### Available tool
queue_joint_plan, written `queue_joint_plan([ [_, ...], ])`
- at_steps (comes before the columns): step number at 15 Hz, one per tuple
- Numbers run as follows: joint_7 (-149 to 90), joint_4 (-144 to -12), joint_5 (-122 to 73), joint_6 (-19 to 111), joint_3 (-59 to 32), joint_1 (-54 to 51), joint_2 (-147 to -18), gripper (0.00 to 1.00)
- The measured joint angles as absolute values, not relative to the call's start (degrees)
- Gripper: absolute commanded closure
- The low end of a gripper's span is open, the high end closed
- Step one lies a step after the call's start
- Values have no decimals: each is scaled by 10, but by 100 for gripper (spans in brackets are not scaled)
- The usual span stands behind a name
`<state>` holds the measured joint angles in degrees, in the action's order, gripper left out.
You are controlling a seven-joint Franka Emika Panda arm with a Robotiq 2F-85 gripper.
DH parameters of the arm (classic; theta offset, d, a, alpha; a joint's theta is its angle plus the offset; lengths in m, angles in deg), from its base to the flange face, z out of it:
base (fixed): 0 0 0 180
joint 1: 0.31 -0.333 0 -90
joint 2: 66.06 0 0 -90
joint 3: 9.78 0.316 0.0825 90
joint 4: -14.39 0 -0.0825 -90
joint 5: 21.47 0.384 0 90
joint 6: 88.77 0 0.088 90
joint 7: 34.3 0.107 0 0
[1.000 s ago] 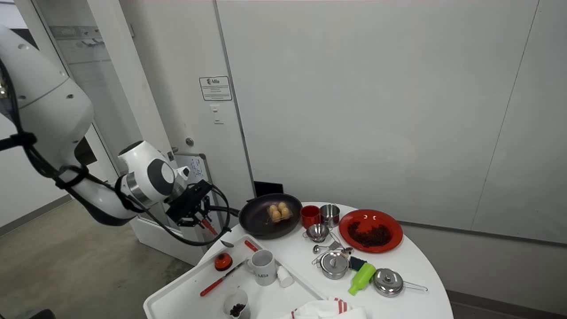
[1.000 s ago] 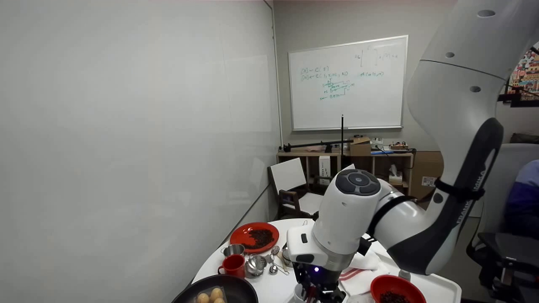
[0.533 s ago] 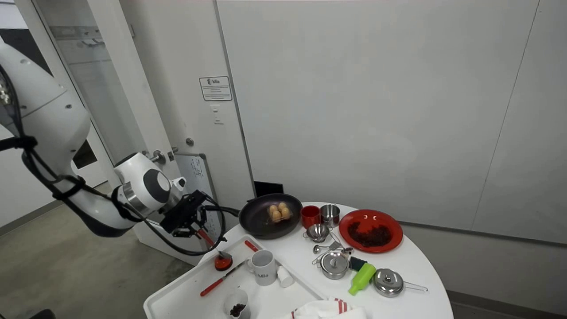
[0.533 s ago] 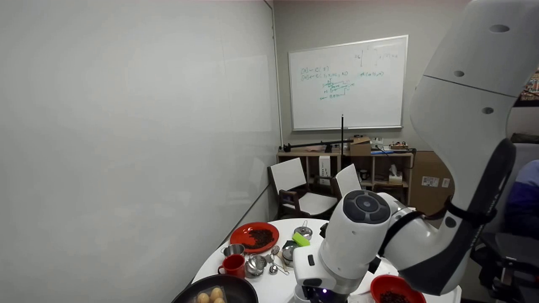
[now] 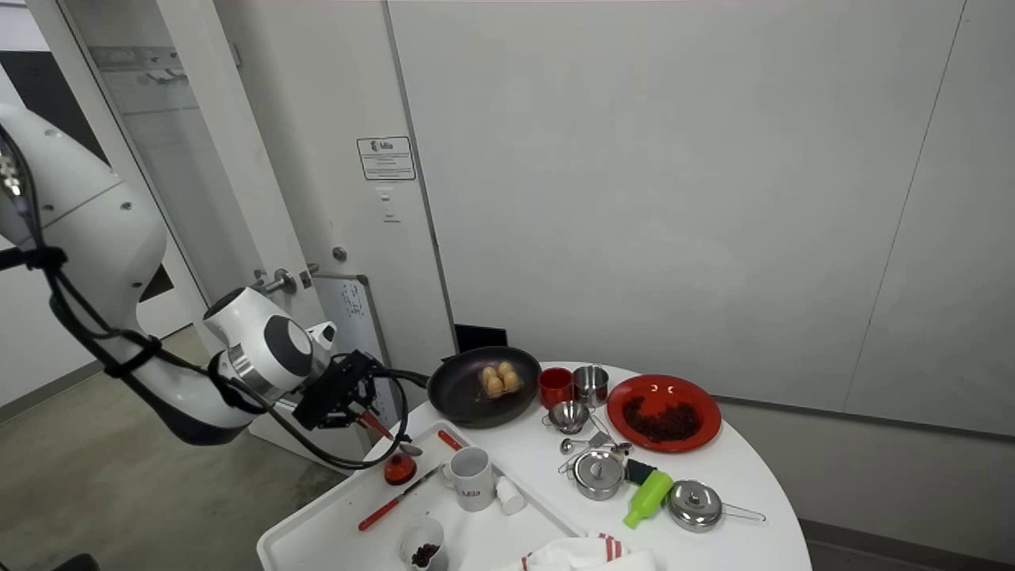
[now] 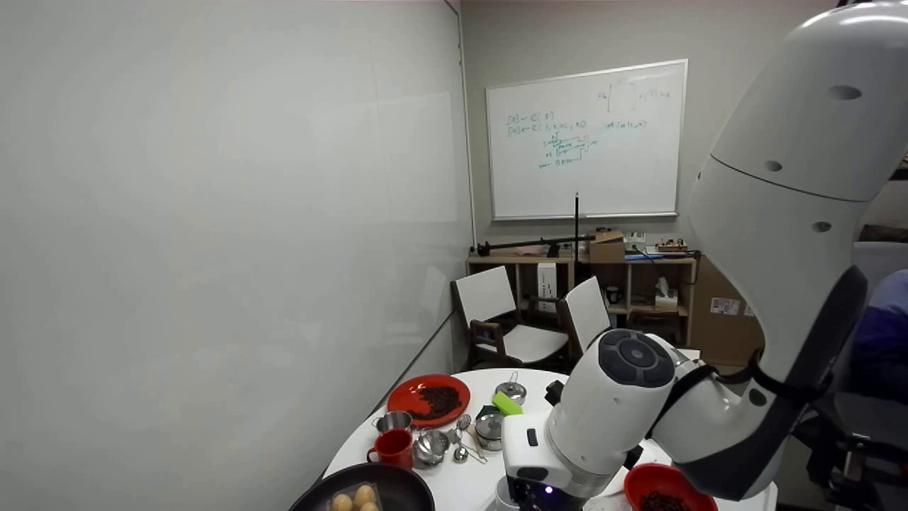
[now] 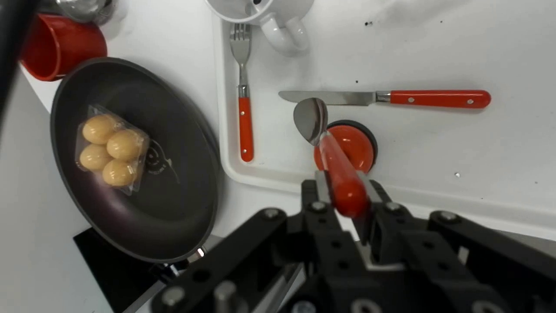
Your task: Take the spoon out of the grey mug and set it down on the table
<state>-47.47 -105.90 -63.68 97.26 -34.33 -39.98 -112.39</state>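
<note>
The spoon has a red handle and a steel bowl; it shows in the wrist view (image 7: pixel 311 118) and an exterior view (image 5: pixel 411 449). My gripper (image 7: pixel 344 186), also in an exterior view (image 5: pixel 358 415), is shut on its handle. In the wrist view the bowl points away from the gripper, over a red round object (image 7: pixel 361 140) in the tray. The spoon is outside the grey mug. The mug (image 5: pixel 473 482) stands upright in the tray; its handle shows in the wrist view (image 7: pixel 277 34). The white round table (image 5: pixel 749 484) lies under the tray.
The white tray (image 5: pixel 305 514) holds a knife (image 7: pixel 438 98), a fork (image 7: pixel 245 126), a small white cylinder (image 5: pixel 510 496) and a cup with dark bits (image 5: pixel 423 549). The black pan (image 7: pixel 173 204) with eggs stands beside the tray. A red mug (image 5: pixel 555 387) and a red plate (image 5: pixel 706 412) stand farther along.
My gripper with the spoon has moved down towards the tray over the last second. In the last half second it has shifted slightly right in an exterior view. The mug has not moved.
</note>
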Motion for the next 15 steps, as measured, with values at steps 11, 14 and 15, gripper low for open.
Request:
queue_joint_plan([
  [11, -500, -1071, -480, 1066, -467, -537, -1215, 92],
  [14, -519, -1075, -452, 1066, -461, -536, -1227, 92],
  [15, -522, -1076, -446, 1066, -458, -534, -1229, 92],
])
